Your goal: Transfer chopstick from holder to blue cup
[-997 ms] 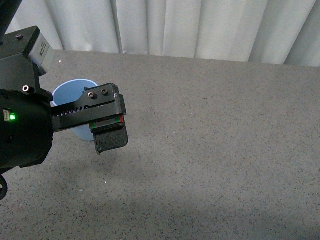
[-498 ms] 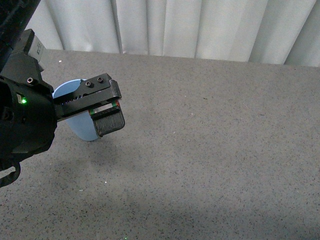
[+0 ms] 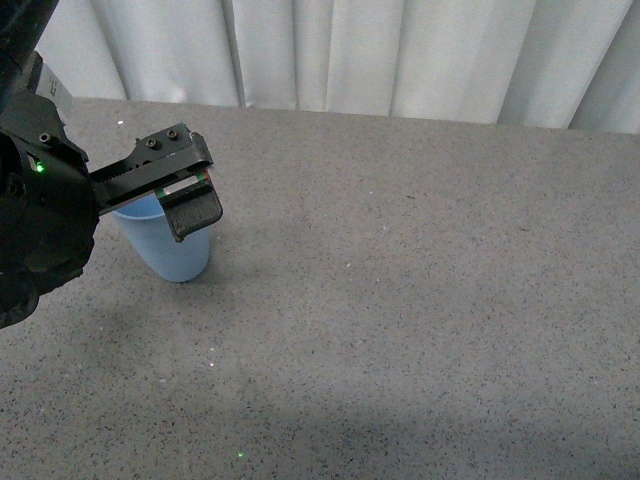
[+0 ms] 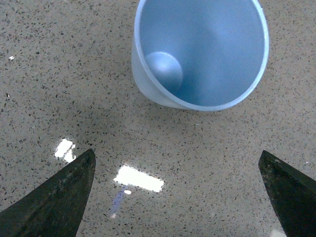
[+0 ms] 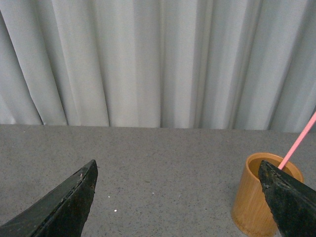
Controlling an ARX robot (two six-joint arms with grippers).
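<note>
The blue cup (image 3: 172, 252) stands upright at the left of the grey table, and in the left wrist view the blue cup (image 4: 207, 54) shows nothing inside. My left gripper (image 3: 186, 206) hovers over the cup's rim, open; in its own view the left gripper (image 4: 180, 197) holds nothing, with bare table between the jaws. A salmon-pink chopstick (image 5: 299, 140) leans out of the orange cylindrical holder (image 5: 253, 200). My right gripper (image 5: 180, 202) is open and empty, with one finger (image 5: 291, 202) in front of the holder. The holder and right arm are out of the front view.
White pleated curtains (image 3: 350, 50) close off the table's far edge. The speckled grey tabletop (image 3: 420, 300) stretches to the right of the cup. Bright light reflections (image 4: 139, 178) lie on the surface under the left gripper.
My left arm has drawn back to the left and away, so the gripper now sits over the cup's rim and more of the cup's body shows beneath it.
</note>
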